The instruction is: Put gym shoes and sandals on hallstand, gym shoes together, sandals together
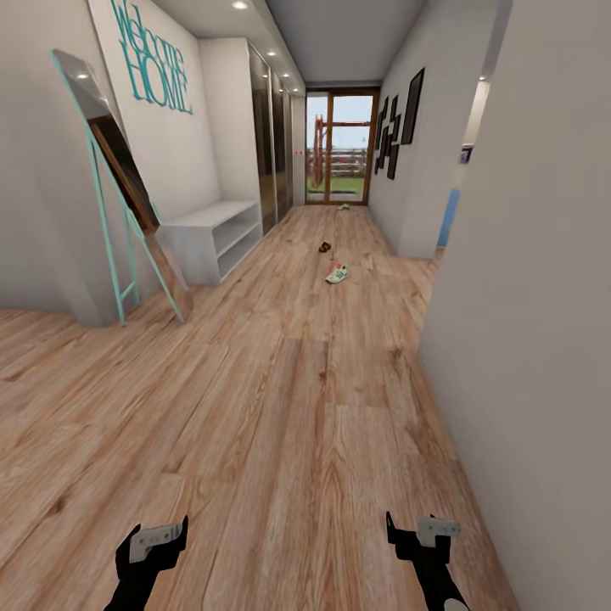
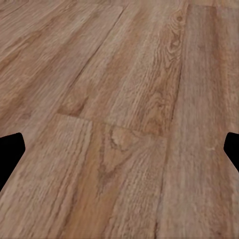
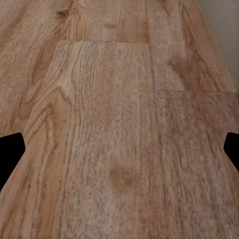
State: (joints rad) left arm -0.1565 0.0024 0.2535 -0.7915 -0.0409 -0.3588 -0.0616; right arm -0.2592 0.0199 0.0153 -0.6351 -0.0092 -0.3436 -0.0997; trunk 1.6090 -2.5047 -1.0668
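Gym shoe (image 1: 337,273), white with green stripes and a red accent, lies on the corridor floor (image 1: 280,407) in the head view, about level with the near end of the hallstand (image 1: 212,236) and off to its right, about mid-corridor. Any label on it is too small to read. A dark brown sandal (image 1: 324,247) sits just beyond that shoe, nearer the door. Another small pale item (image 1: 344,206) lies close to the door; can't tell which shoe it is. The hallstand stands against the left wall, white, two open tiers, nothing visible on it. Nearer the camera than the hallstand, a teal-framed mirror (image 1: 119,187) leans on the same wall. Above the hallstand, teal wall lettering (image 1: 153,59) reads "Welcome HOME". Dark picture frames (image 1: 399,123) hang on the wall across from the hallstand.

Left gripper (image 1: 157,543) and right gripper (image 1: 420,533) hang low over bare planks, well short of the hallstand and far from every shoe. From the head view I can't tell how far the fingers are spread.

Left wrist view: wood-grain floor with knots and seams; black fingertips (image 2: 11,152) sit at both edges of the picture, so the jaws are spread wide with nothing between them.

Right wrist view: same story, fingertips (image 3: 11,152) at the two edges, spread wide, nothing held. A strip of grey wall (image 3: 224,25) shows at one corner.
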